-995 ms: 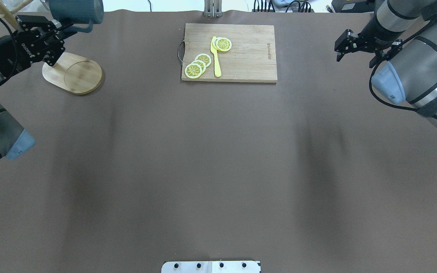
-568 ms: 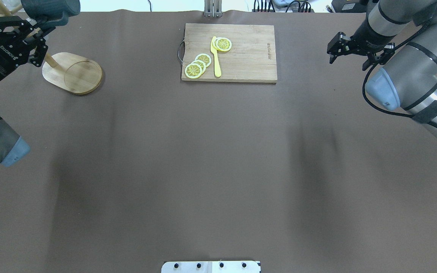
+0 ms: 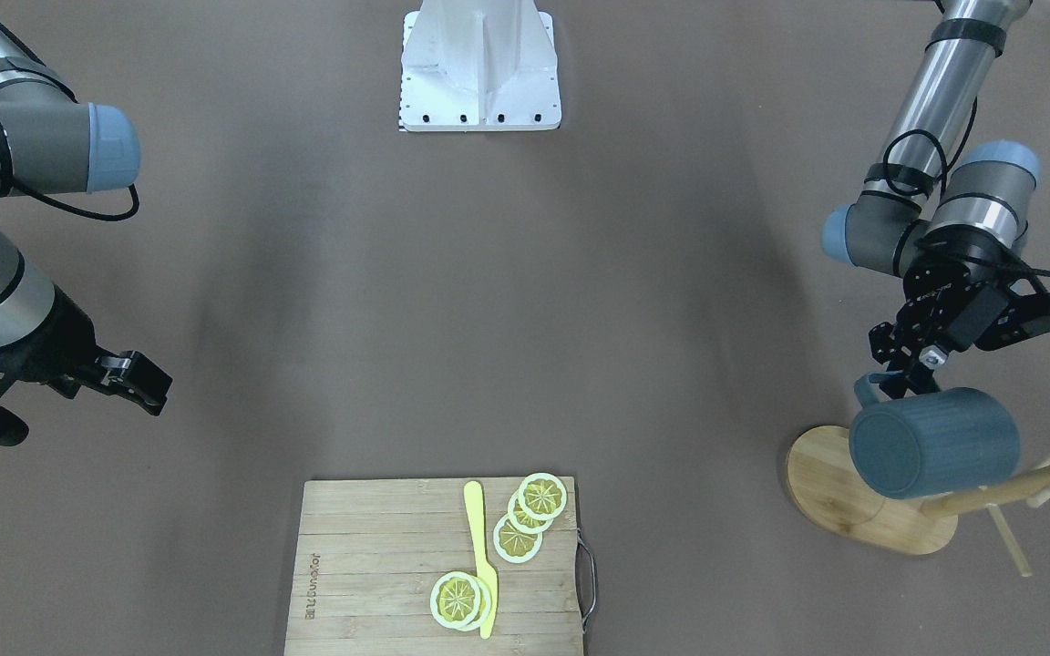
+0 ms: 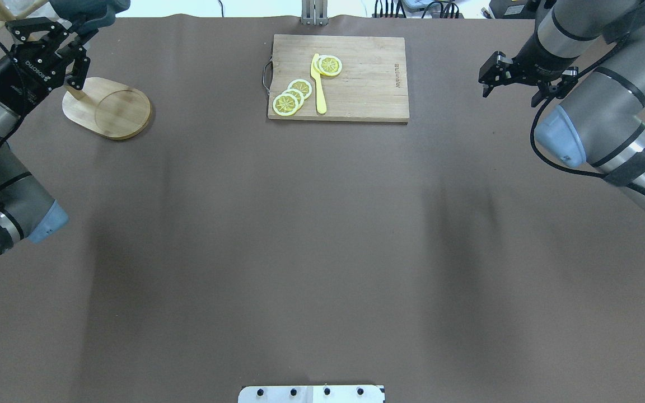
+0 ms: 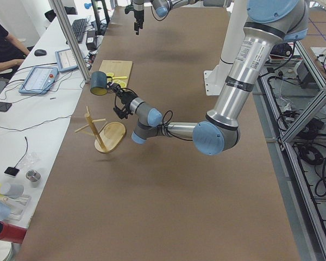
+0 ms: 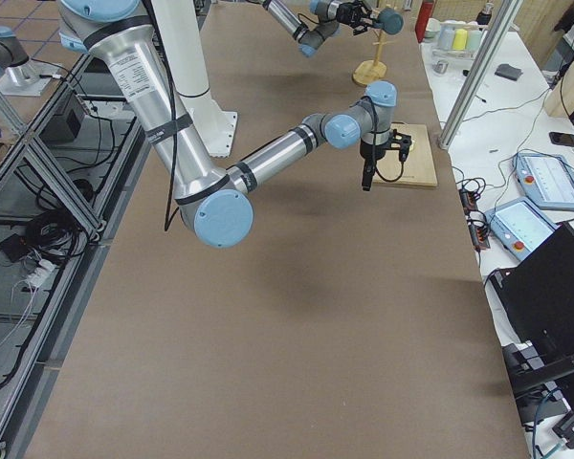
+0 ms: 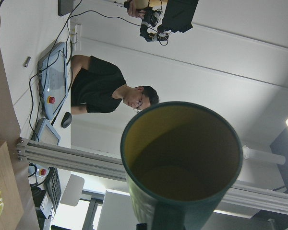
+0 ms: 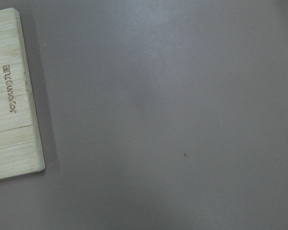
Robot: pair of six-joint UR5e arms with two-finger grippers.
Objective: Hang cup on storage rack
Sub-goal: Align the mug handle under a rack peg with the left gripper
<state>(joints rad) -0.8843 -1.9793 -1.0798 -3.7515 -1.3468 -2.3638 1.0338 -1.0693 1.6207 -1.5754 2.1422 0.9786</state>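
Note:
The dark blue-grey ribbed cup (image 3: 935, 442) lies on its side in the air, held by its loop handle. My left gripper (image 3: 891, 375) is shut on that handle. The cup hangs over the oval base of the bamboo storage rack (image 3: 830, 497), right beside its slanting pegs (image 3: 1017, 487); I cannot tell if they touch. The overhead view shows the cup (image 4: 90, 6) at the top edge, the left gripper (image 4: 70, 42) and the rack base (image 4: 112, 109). The left wrist view looks into the cup's yellowish inside (image 7: 182, 153). My right gripper (image 4: 508, 95) is open and empty, far right.
A rectangular wooden cutting board (image 4: 367, 84) with lemon slices (image 4: 294, 95) and a yellow knife (image 4: 318, 84) lies at the far middle of the table. Its corner shows in the right wrist view (image 8: 12, 96). An operator sits beyond the table's far edge (image 5: 2, 49).
My left gripper swung the cup left toward the rack's pegs, then came back a little to the right. My right gripper drifted slightly left and stayed open.

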